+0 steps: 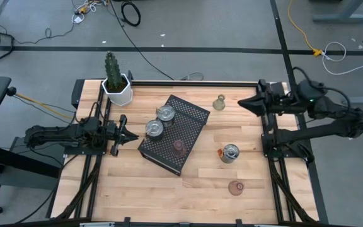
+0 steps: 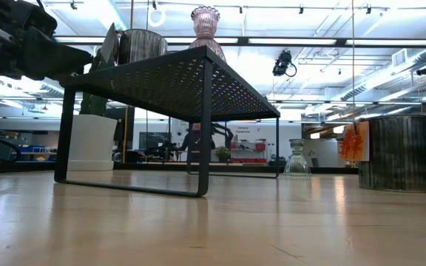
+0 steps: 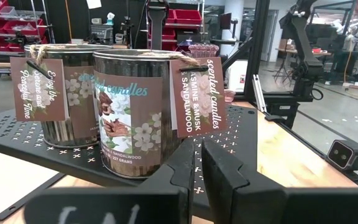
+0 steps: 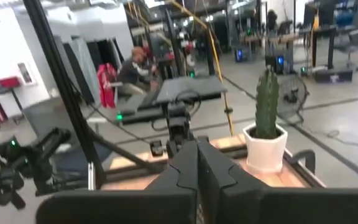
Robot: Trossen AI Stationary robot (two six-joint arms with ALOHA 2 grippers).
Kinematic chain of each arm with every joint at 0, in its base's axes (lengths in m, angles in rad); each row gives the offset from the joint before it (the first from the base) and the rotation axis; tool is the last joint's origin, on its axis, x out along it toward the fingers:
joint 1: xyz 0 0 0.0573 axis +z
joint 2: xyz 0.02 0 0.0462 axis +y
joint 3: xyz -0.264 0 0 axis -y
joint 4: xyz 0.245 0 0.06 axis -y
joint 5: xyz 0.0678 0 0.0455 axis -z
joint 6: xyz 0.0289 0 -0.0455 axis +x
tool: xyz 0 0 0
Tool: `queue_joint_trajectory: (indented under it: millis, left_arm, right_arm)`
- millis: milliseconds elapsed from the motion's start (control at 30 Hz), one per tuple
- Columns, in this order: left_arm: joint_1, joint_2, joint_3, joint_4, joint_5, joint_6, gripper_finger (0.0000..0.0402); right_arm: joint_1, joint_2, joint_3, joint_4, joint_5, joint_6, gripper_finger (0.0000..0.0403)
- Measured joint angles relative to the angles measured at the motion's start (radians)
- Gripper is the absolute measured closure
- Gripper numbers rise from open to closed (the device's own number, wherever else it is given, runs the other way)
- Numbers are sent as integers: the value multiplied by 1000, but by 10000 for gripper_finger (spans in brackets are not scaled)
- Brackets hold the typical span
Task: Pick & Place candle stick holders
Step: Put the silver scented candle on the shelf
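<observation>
The left gripper (image 1: 131, 135) hovers near the left edge of the wooden table (image 1: 200, 189), its fingers drawn together on nothing, its tip just short of the black perforated rectangular metal tray (image 1: 191, 135). Behind it, at the table's far left corner, a green cactus in a white hexagonal pot (image 1: 116, 87) stands. On the tray, which sits slantwise in the middle of the table, are two shiny silver tin holders (image 1: 154, 128) with brown paper tags, side by side near its left edge, and a pinkish-brown glass holder (image 1: 178, 147) farther right. An olive-yellow glass holder (image 1: 219, 103) stands on the table near the far edge, right of the tray. A third silver tin holder (image 1: 230, 153) with an orange tag sits nearer the right edge, and a second pinkish-brown glass holder (image 1: 236, 187) lies toward the near right corner. The right gripper (image 1: 243, 102) hangs at the far right corner, fingers together and holding nothing.
</observation>
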Motion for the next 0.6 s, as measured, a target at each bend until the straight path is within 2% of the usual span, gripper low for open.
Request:
queue_joint_trajectory:
  millis: [233, 600]
  left_arm:
    - [0, 0, 0, 0, 0, 0, 367]
    - [0, 0, 0, 0, 0, 0, 367]
  right_arm:
    - [0, 38, 0, -70, -5, 1, 401]
    - [0, 121, 0, -86, -123, 27, 401]
